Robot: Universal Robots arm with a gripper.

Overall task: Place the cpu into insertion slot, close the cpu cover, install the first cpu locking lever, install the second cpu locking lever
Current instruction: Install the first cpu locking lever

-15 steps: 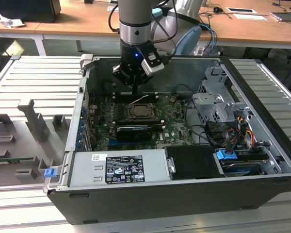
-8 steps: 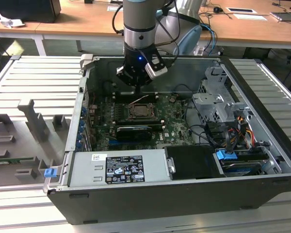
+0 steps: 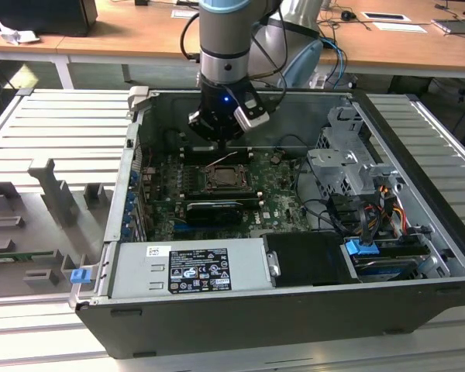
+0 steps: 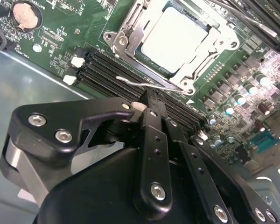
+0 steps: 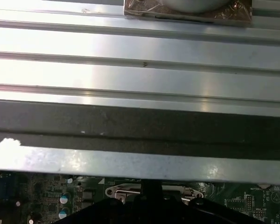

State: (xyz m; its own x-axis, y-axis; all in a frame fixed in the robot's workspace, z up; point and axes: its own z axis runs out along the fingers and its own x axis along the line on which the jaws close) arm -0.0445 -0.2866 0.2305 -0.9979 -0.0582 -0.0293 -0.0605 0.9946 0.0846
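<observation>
Hovering my gripper point(image 4: 151, 100), fingers together and empty, beside socket lever point(image 4: 144, 84); cpu point(image 4: 175, 37) seated in insertion slot point(image 3: 227, 180), cpu cover point(image 4: 203, 65) down framing it.

The exterior view looks down at a slant from in front of the open computer case point(image 3: 294, 310), taking in the whole case, the ribbed metal table point(image 3: 54, 132) and the arm's lower end above the green board point(image 3: 271, 194); the second wrist view sits close behind the gripper point(image 4: 149, 100), facing down along its black body at the chip socket point(image 4: 175, 39) (very near, the board seen aslant); the first wrist view faces outward across the ribbed table point(image 5: 140, 60), catching the board's edge point(image 5: 42, 196); both wrist views share the socket's silver frame point(image 5: 149, 191).
</observation>
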